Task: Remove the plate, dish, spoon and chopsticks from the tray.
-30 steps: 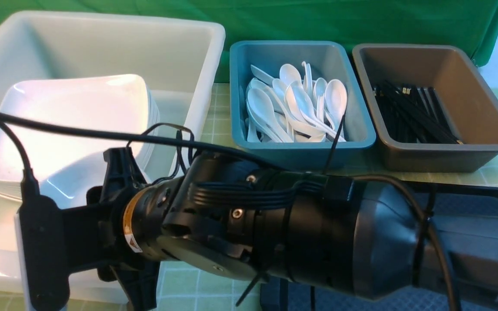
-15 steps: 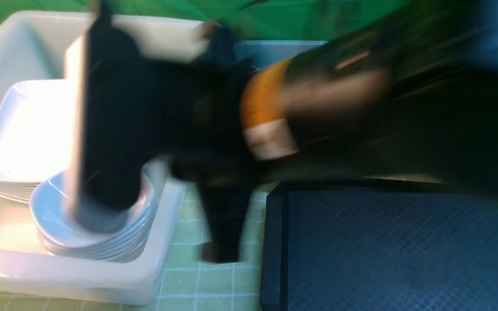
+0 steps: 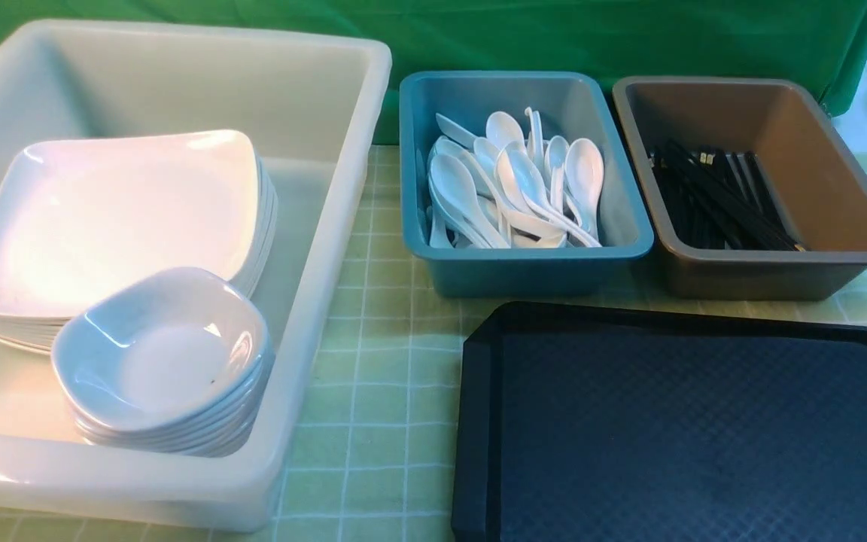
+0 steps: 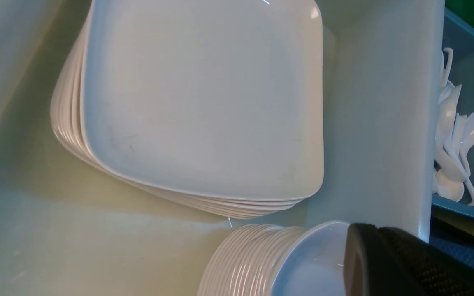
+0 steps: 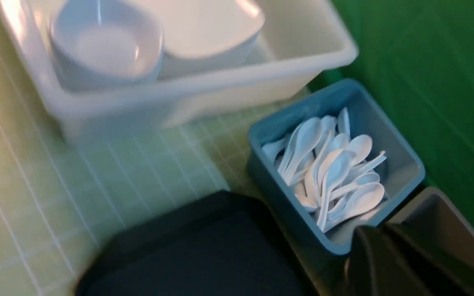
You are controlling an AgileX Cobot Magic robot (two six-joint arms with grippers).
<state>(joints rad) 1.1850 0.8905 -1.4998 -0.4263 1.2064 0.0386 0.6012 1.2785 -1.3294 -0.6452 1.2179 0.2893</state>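
Backdrop: green cloth (image 3: 554,34) hung behind the counter
Counter: pale green grid-pattern covering (image 3: 373,376), carrying every container
Tray: black tray (image 3: 674,429) with diamond texture at the near right of the front view, nothing lying on the part in view
White tub: large white tub (image 3: 328,248) at the left, holding two stacks
Plates: stack of white rectangular plates (image 3: 117,218) in the tub's far half
Dishes: stack of small deep white dishes (image 3: 166,361) nearer the camera, touching the front of the plate stack
Blue bin: blue bin (image 3: 524,260) beyond the tray, just right of the tub
Spoons: heap of white soup spoons (image 3: 512,184) inside the blue bin
Brown bin: brown bin (image 3: 780,263) just beside the blue bin, on its right
Chopsticks: bundle of black chopsticks (image 3: 719,199) lying in the brown bin
Left claw: left claw (image 4: 401,263) closed, empty, out of the front view
Right claw: right claw (image 5: 389,263) closed, empty, its fingers out of the front view
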